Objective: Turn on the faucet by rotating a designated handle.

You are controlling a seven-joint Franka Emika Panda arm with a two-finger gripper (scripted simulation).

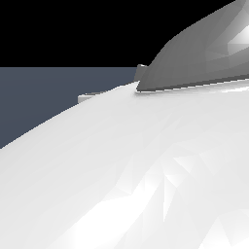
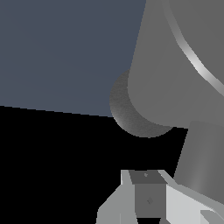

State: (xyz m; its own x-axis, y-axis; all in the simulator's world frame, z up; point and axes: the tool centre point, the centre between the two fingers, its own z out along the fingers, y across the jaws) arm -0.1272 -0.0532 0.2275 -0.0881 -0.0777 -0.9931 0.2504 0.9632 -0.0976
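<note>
Close up, the pale grey, blocky metal tool (image 2: 148,199) sits just below the faucet, and whether it is spread or pinched cannot be told.
Nearest it stands the thick matte grey cylindrical faucet (image 2: 175,70) with its darker rough rounded base (image 2: 131,116); beyond, the thin shiny silver rod handle (image 2: 192,59) curves across the body, apart from the tool. Likely risk: the tool pushes the fat cylinder instead of the slim rod, so nothing turns; the exterior view is blocked by the white arm casing (image 1: 121,180).

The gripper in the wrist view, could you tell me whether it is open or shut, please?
Cannot tell. Only part of the pale grey gripper shows at the frame edge, beside the thick matte grey cylindrical faucet; its fingertips are in view at the bottom.
</note>
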